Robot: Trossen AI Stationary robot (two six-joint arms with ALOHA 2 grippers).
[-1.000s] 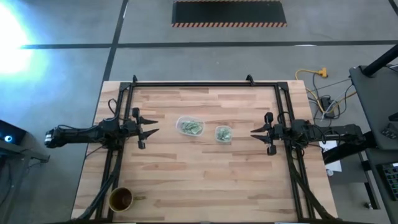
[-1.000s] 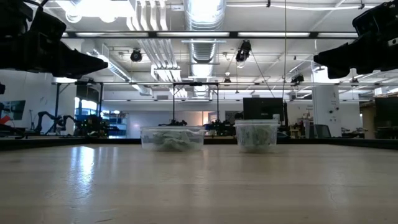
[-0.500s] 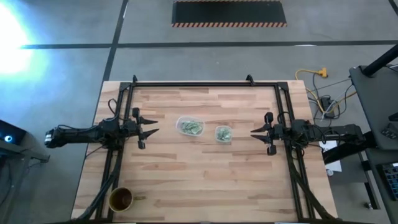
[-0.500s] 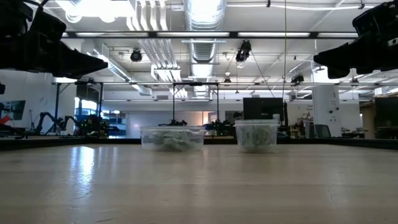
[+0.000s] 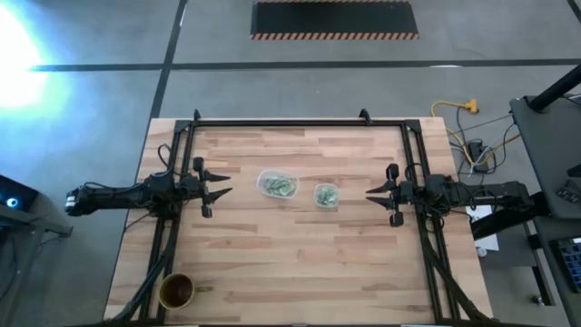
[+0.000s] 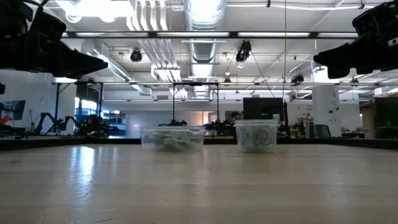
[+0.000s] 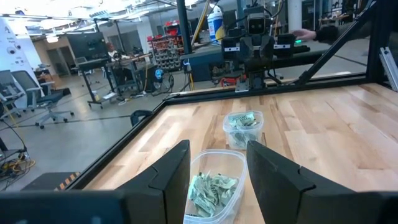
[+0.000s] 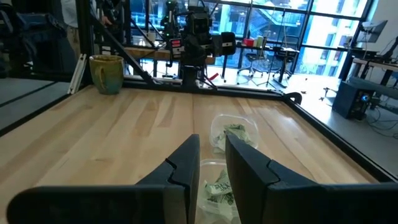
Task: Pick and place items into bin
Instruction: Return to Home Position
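Two clear plastic containers stand on their bases at the table's middle: a wider tub (image 5: 277, 184) and a smaller cup-shaped one (image 5: 326, 195). Both hold small pale green and white crinkled items (image 7: 211, 186) (image 8: 233, 135). My left gripper (image 5: 228, 190) hangs level above the table's left side, open, pointing at the tub (image 7: 214, 183). My right gripper (image 5: 369, 192) hangs level above the right side, pointing at the smaller container (image 8: 217, 183), its fingers a narrow gap apart with nothing between them. Neither touches anything.
A round brown cup (image 5: 176, 291) stands near the table's front left corner. A black frame (image 5: 290, 123) runs around the table's edges. Bare wood lies in front of and behind the containers.
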